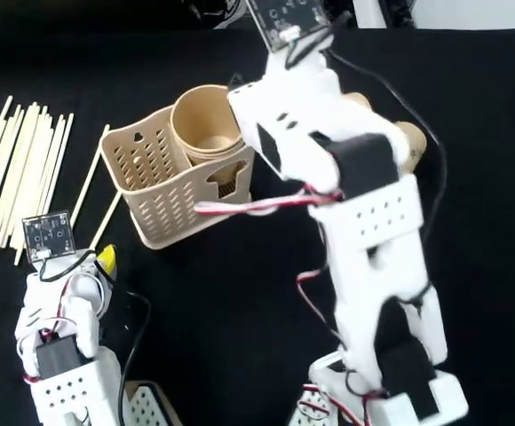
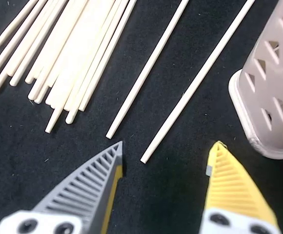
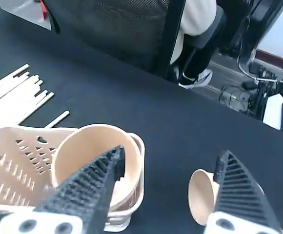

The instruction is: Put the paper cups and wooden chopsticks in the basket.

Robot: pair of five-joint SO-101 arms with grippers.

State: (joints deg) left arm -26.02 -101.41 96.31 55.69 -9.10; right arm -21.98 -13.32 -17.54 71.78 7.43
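Note:
A beige perforated basket (image 1: 151, 182) stands on the black table with paper cups (image 1: 206, 120) nested in its right end. My right gripper (image 3: 168, 168) is open above the basket, its dark fingers (image 3: 90, 183) spread over the cup (image 3: 90, 156) and empty. Another paper cup (image 3: 201, 196) lies on its side to the right, partly hidden by the arm (image 1: 413, 142). Several wooden chopsticks (image 1: 22, 164) lie in a pile at the left, and two loose chopsticks (image 2: 146, 68) lie nearer the basket (image 2: 271, 92). My left gripper (image 2: 166, 156) is open just short of those two sticks.
The right arm's white body (image 1: 364, 222) crosses the table's middle from its base at the front. The left arm's base (image 1: 62, 364) sits at the front left corner. A chair and a person's legs show beyond the table's far edge.

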